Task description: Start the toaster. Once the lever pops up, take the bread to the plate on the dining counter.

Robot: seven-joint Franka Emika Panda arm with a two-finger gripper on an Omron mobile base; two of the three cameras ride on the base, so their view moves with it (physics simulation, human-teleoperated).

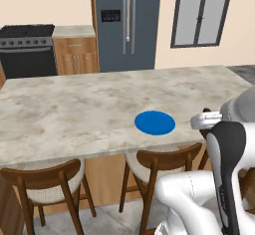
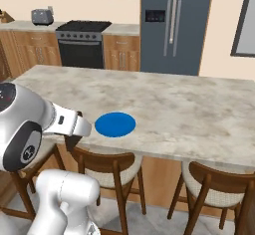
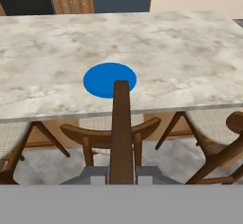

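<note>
In the hand view a thin dark-brown slice of bread (image 3: 121,133) stands on edge between the fingers of my gripper (image 3: 121,174), which is shut on it. The slice's far end overlaps the near rim of the bright-blue plate (image 3: 109,79). That plate (image 1: 155,123) (image 2: 115,124) lies near the front edge of the pale marbled dining counter (image 1: 69,109) (image 2: 194,109). My hand hovers just short of the counter's edge, on the near side of the plate. The grey toaster (image 2: 42,16) sits far off on the back worktop at the left.
Wooden chairs (image 1: 47,181) (image 2: 112,167) with woven seats are tucked under the counter's overhang, right below my hand. A dark stove (image 2: 82,42) and a grey fridge (image 1: 128,22) stand against the far wall. My own white arm (image 1: 226,164) fills the lower right of the left base view.
</note>
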